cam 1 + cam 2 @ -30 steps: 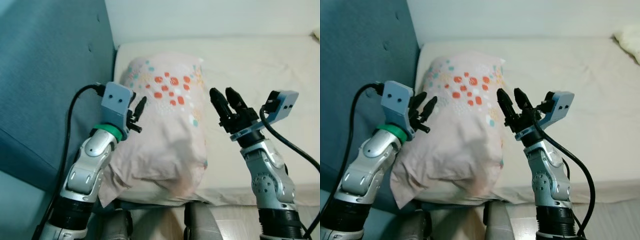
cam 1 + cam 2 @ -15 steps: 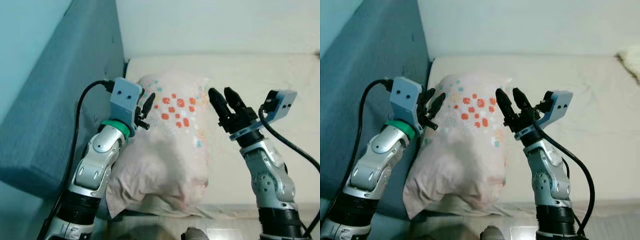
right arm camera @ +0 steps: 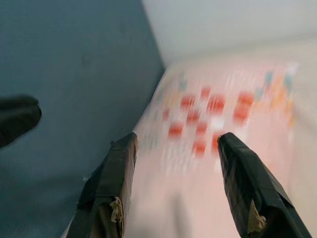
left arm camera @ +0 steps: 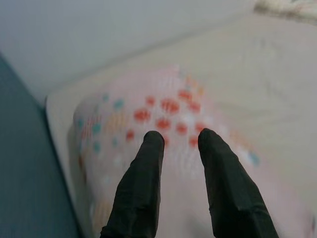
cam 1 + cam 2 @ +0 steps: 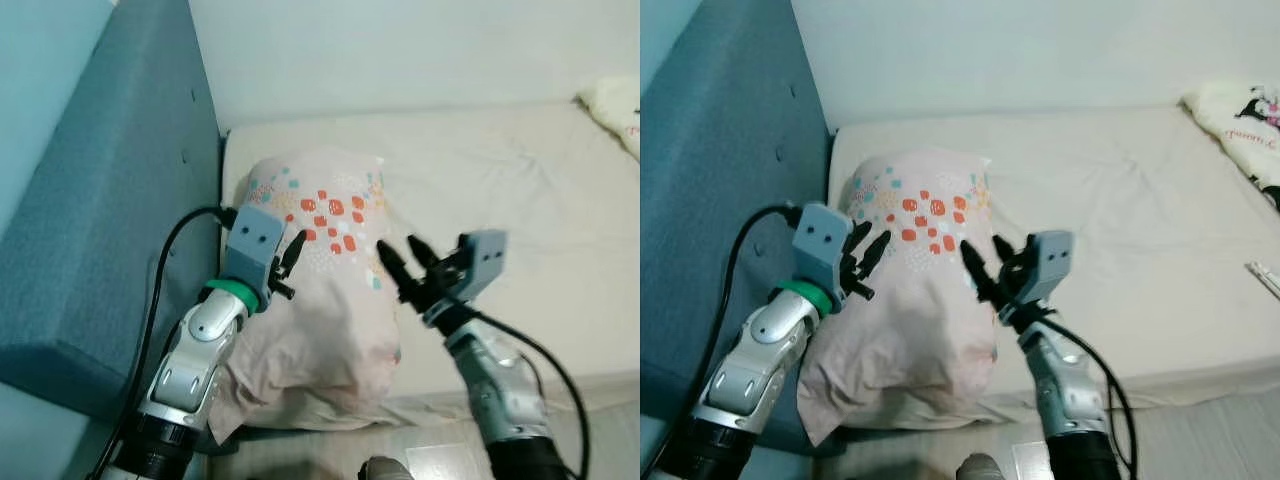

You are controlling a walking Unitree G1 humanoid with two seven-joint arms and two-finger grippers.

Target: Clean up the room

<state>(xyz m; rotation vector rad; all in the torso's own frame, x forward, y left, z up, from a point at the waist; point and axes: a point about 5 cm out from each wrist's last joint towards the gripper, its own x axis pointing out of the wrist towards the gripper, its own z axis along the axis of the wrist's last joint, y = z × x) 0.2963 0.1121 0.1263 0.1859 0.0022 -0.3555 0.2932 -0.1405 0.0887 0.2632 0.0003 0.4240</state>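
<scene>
Flanking the pillow [image 5: 320, 270], left tool [image 5: 290, 262] and right tool [image 5: 405, 270] gape.

bed [image 5: 1120, 230]: cream sheet | pillow [image 5: 910, 290]: lies at headboard end | second pillow [image 5: 1240, 125]: far right edge

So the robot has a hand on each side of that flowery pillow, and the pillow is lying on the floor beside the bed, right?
Not quite. The pillow lies on the bed, at its end next to the blue headboard, not on the floor; the right eye view shows this. The rest holds: the left hand and right hand are on either side of it, both open.
</scene>
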